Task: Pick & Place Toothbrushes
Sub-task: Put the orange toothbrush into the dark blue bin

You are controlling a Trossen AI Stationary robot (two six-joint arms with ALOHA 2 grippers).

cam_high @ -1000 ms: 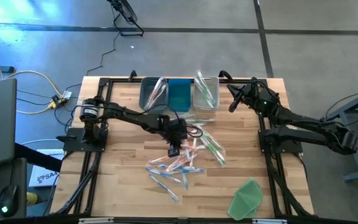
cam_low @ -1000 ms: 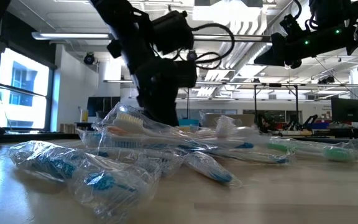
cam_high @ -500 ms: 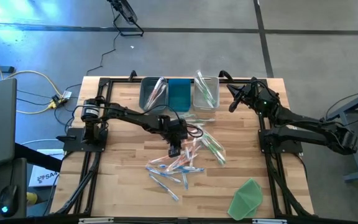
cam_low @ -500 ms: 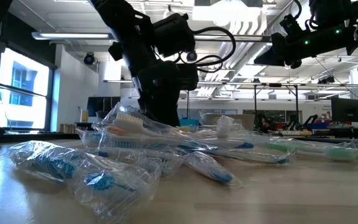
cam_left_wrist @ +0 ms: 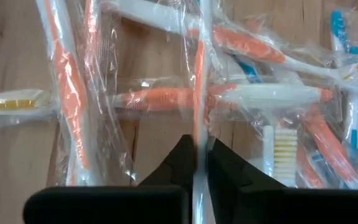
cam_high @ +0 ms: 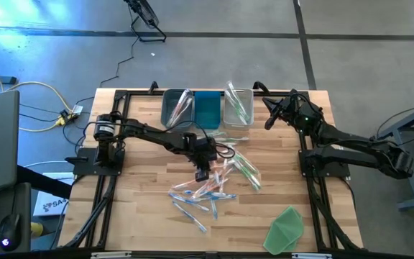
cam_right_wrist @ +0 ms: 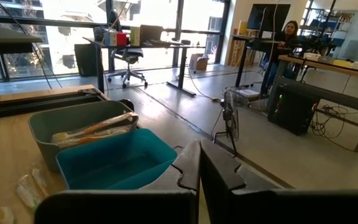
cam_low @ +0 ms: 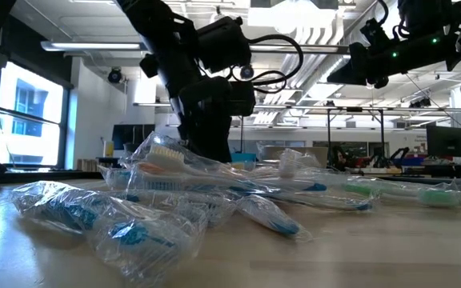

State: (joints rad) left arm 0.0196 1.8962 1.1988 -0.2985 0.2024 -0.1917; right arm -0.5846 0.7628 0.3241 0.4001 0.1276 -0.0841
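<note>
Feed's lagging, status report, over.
Left end effector shut on wrapped toothbrush in pile. Right end effector shut, parked beside bins. Nothing in the way.

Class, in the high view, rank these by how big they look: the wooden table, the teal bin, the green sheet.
Largest to smallest:
1. Wooden table
2. Teal bin and green sheet: they look alike in size, so no ranking between them.

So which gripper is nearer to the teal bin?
Hard to call from above. The left gripper is down in the toothbrush pile, in front of the teal bin. The right gripper is raised, beside the bin row, past the gray bin.
</note>
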